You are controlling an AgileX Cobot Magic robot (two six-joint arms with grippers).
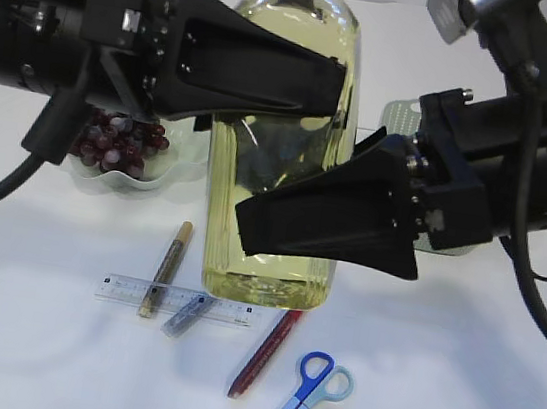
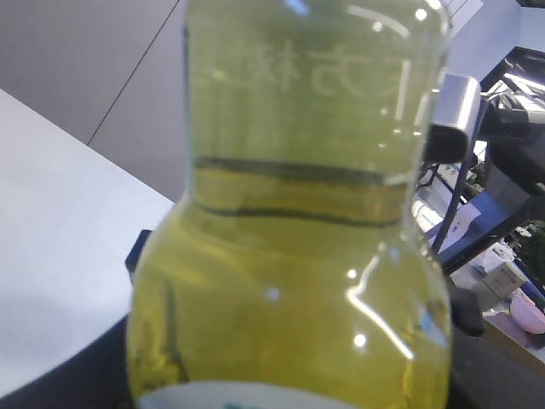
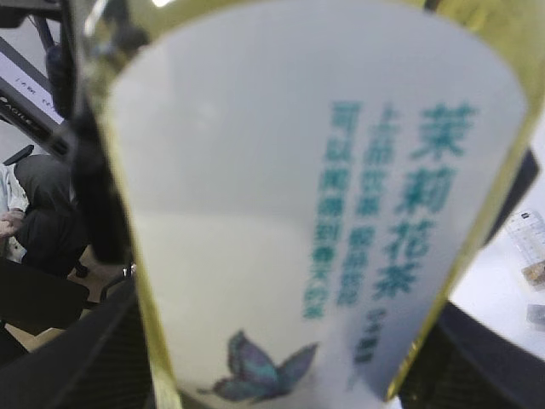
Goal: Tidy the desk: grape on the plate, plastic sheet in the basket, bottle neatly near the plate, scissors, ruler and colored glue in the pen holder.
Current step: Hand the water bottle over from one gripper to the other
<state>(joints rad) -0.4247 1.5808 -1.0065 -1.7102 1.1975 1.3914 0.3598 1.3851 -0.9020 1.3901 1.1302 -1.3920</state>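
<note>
Held upright above the bench, the bottle [image 1: 283, 135] sits between both hands, long axis vertical.
The left hand [image 1: 334, 87] clamps its upper body; the right hand [image 1: 251, 224], lower, straddles it, grip unclear. Plate [image 1: 126, 177] of grapes [image 1: 118, 144] lies just left.

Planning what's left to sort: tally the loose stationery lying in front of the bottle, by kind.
Glue pens: 3 (gold, grey-blue, red)
Ruler: 1
Scissors: 1
Total: 5
</note>
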